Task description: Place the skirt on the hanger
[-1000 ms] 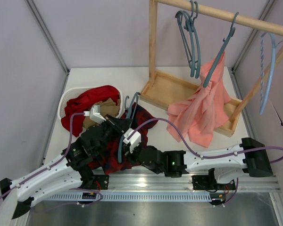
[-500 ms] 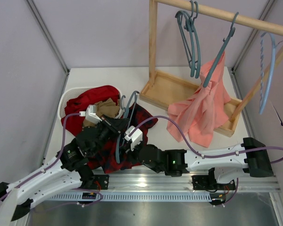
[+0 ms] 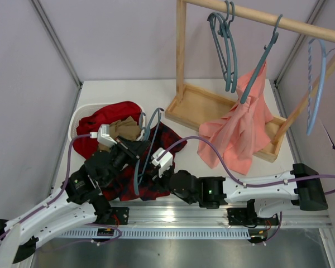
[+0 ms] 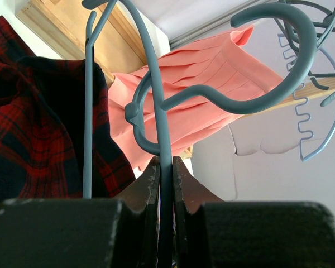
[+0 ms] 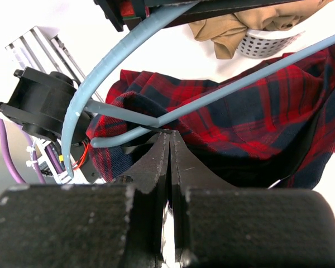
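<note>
Skirt (image 3: 168,138) lies crumpled on the desk (image 3: 128,92) beneath both hands, one loop of it already on the hanger (image 4: 159,111), whose lower arm crosses the plaid cloth right at the right hand's tips. Over the last second the left hand (image 4: 166,162), clenched on the hanger's thin rod, has drawn a little toward its own side and carried the hook along, while the right hand (image 5: 169,134) has slid slightly the other way. Its fingers are pressed tight together against the skirt's dark edge, and I can't tell whether any cloth is nipped between them. To me this looks like lining the hanger up with the waistband, with this loop already threaded. Just beyond the left hand sits a white basket (image 3: 81,120) holding a red garment (image 3: 109,114), close enough to snag the hook. Far beyond the right hand a wooden rack (image 3: 181,56) carries spare hangers and a salmon garment (image 3: 240,128), well apart from the work
</note>
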{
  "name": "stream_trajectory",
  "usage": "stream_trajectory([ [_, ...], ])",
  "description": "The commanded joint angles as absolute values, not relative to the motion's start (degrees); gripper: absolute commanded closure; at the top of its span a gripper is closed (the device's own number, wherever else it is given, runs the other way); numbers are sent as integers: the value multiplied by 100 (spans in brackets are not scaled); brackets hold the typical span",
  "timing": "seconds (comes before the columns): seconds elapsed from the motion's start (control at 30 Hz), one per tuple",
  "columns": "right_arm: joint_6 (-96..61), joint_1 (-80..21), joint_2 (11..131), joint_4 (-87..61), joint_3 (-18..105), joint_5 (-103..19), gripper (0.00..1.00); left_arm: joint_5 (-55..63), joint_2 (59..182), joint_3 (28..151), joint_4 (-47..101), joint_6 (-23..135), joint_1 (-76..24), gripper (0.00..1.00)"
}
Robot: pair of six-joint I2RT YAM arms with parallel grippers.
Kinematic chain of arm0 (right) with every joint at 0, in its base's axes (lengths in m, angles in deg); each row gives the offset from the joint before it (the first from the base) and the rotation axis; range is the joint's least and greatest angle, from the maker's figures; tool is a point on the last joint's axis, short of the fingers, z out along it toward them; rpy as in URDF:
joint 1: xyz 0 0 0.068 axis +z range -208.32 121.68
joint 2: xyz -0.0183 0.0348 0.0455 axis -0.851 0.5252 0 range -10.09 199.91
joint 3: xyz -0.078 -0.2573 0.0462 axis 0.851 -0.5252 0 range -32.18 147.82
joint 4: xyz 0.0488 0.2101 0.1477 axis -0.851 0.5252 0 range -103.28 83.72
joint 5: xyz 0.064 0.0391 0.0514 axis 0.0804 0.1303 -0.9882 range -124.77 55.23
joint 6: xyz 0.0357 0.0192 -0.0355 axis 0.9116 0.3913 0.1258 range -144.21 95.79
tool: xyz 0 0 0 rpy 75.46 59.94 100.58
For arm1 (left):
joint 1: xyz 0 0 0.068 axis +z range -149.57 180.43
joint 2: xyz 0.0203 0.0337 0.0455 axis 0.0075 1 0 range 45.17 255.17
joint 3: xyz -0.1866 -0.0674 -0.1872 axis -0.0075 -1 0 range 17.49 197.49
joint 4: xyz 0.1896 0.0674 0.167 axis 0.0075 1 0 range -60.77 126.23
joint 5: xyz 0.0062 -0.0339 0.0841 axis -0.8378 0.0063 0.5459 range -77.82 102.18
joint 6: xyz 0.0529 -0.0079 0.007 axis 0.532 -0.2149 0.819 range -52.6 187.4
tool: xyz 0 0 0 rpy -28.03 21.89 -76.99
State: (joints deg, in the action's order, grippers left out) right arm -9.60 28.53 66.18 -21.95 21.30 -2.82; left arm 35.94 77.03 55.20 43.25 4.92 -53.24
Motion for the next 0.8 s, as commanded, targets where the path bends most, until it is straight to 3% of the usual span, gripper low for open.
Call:
stream_trajectory([
  [0.0, -1103, 2852, 6409, -2620, 2091, -321, 100, 3564, 7725, 5853, 4189, 632, -5318, 96],
  [0.2, -1156, 2869, 6462, -2542, 2108, -409, 99, 3582, 7760, 5976, 4180, 728, -5318, 96],
  [0.33, -1121, 2904, 6401, -2269, 2249, -628, 46, 3696, 7874, 6134, 4180, 834, -5310, 95],
  [0.43, -1015, 2913, 6190, -1918, 2390, -673, 29, 3749, 8041, 6380, 4232, 974, -5266, 95],
  [0.77, -462, 2835, 5258, -318, 2969, 73, 21, 3363, 8630, 7873, 5119, 1877, -4836, 95],
])
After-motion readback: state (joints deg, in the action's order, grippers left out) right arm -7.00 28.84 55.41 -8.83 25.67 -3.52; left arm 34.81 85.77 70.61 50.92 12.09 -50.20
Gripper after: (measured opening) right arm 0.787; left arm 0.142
